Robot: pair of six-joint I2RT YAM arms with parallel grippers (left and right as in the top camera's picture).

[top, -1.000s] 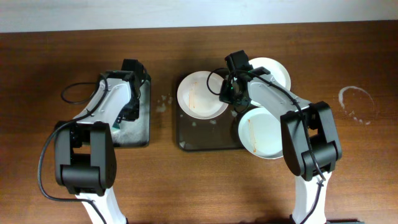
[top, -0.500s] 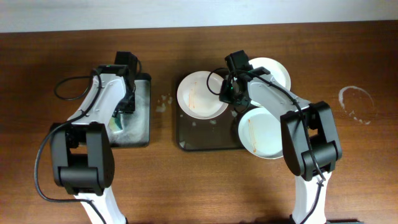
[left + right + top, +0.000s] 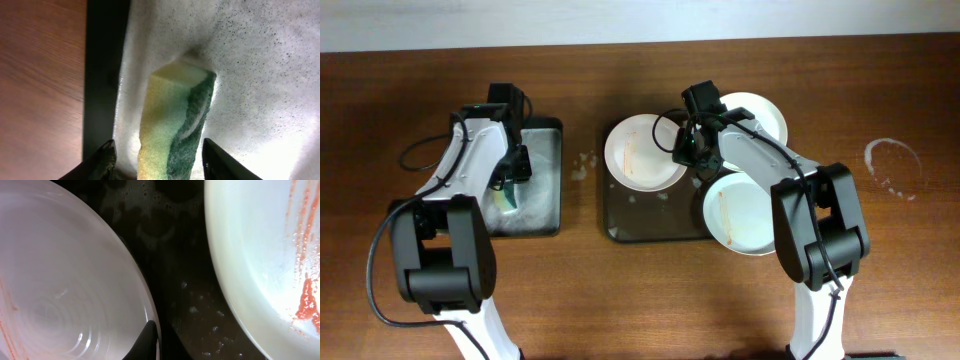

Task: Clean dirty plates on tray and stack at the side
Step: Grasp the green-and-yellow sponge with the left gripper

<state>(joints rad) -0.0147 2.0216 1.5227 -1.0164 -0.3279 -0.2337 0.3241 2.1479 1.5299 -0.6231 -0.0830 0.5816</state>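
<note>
Three white plates lie around the dark tray (image 3: pixel 650 215). One plate (image 3: pixel 638 152) sits at the tray's back left, and my right gripper (image 3: pixel 683 152) is shut on its right rim. In the right wrist view that plate (image 3: pixel 65 270) has a dark finger (image 3: pixel 149 340) over its edge. A second plate (image 3: pixel 745 215), with an orange smear, lies front right (image 3: pixel 260 255). The third plate (image 3: pixel 762 113) is behind the right arm. My left gripper (image 3: pixel 157 150) stands open around a yellow-green sponge (image 3: pixel 175 120), with a gap on each side.
The sponge lies in a smaller dark tray (image 3: pixel 542 205) filled with grey soapy foam (image 3: pixel 260 75), left of the big tray. Soap bubbles dot the big tray's floor (image 3: pixel 185 290). A white ring mark (image 3: pixel 893 165) shows on the wooden table at the far right.
My left arm has shifted slightly leftwards over the small soapy tray, by the sponge. The right arm and the plates have not moved.
</note>
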